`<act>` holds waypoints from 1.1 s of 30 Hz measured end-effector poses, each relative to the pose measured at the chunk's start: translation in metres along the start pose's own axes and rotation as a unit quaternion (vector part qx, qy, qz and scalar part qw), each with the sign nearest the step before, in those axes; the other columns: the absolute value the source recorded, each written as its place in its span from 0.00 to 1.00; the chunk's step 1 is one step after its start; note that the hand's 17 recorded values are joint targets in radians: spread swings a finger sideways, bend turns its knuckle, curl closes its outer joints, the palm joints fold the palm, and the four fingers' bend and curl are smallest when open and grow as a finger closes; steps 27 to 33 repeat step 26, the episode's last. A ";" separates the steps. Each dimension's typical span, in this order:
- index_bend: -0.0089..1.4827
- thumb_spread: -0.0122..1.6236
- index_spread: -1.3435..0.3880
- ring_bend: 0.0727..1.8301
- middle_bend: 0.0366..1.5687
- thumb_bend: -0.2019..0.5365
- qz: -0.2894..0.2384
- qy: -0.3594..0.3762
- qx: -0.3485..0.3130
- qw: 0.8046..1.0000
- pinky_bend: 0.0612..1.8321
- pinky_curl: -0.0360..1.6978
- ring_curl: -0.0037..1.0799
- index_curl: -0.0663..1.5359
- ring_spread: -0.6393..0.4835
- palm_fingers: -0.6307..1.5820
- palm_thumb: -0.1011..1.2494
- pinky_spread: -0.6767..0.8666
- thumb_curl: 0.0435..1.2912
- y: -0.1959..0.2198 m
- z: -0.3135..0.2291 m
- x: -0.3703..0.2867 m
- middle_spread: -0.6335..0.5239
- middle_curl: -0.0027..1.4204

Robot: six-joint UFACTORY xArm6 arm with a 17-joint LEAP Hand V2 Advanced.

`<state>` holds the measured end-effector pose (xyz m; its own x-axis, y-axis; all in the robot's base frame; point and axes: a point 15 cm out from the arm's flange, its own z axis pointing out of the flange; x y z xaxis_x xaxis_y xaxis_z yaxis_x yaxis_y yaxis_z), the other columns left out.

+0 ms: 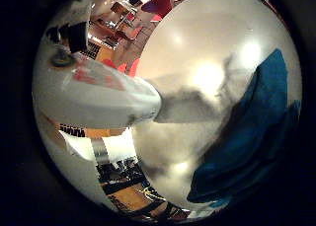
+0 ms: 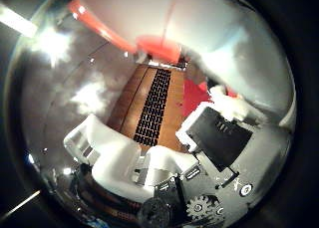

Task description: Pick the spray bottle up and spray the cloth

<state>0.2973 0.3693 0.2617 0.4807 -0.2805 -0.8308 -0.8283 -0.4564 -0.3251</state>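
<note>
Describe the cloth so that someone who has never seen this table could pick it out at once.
Start at the pale round table that fills the little finger side view. The cloth lies crumpled near its edge. It is the only blue, soft thing there; the white spray bottle close to the palm is hard and smooth.

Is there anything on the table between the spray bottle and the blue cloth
Nothing visible. The spray bottle sits close against the palm, and only bare white table lies between it and the blue cloth.
</note>
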 end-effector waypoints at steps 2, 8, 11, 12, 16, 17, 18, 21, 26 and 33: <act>0.19 0.54 0.54 0.54 0.51 0.24 -0.001 0.004 -0.004 1.000 0.42 0.50 0.53 0.48 0.33 0.40 0.70 0.22 0.51 0.002 -0.001 0.001 0.39 0.43; 0.14 0.61 0.58 0.35 0.29 0.23 -0.008 0.007 -0.003 1.000 0.32 0.41 0.38 0.38 0.58 0.28 0.63 0.60 0.38 0.000 -0.004 -0.004 0.52 0.31; 0.12 0.61 0.60 0.27 0.23 0.23 -0.017 0.008 0.001 1.000 0.27 0.35 0.32 0.34 0.67 0.28 0.60 0.68 0.33 -0.002 -0.009 -0.010 0.58 0.28; 0.12 0.61 0.61 0.26 0.21 0.23 -0.020 0.010 0.001 1.000 0.26 0.34 0.31 0.32 0.69 0.28 0.59 0.70 0.31 -0.002 -0.011 -0.011 0.60 0.27; 0.11 0.61 0.62 0.23 0.18 0.23 -0.023 0.024 0.008 0.999 0.23 0.29 0.28 0.28 0.72 0.30 0.56 0.72 0.27 -0.005 -0.026 -0.006 0.62 0.25; 0.11 0.61 0.62 0.22 0.17 0.23 -0.023 0.029 0.010 0.999 0.23 0.29 0.27 0.27 0.72 0.30 0.56 0.72 0.26 -0.006 -0.031 -0.005 0.63 0.25; 0.11 0.61 0.62 0.22 0.16 0.24 -0.024 0.032 0.013 0.999 0.23 0.28 0.27 0.26 0.72 0.30 0.56 0.72 0.26 -0.007 -0.035 -0.004 0.63 0.25; 0.11 0.61 0.63 0.21 0.15 0.24 -0.030 0.038 0.023 0.999 0.22 0.26 0.26 0.24 0.72 0.31 0.56 0.72 0.25 -0.011 -0.048 -0.006 0.63 0.24; 0.11 0.61 0.63 0.20 0.15 0.24 -0.043 0.051 0.038 0.997 0.22 0.24 0.25 0.23 0.73 0.34 0.56 0.72 0.24 -0.015 -0.069 -0.011 0.63 0.24; 0.11 0.61 0.63 0.20 0.15 0.24 -0.043 0.051 0.038 0.997 0.22 0.24 0.25 0.23 0.73 0.34 0.56 0.72 0.24 -0.015 -0.069 -0.011 0.63 0.24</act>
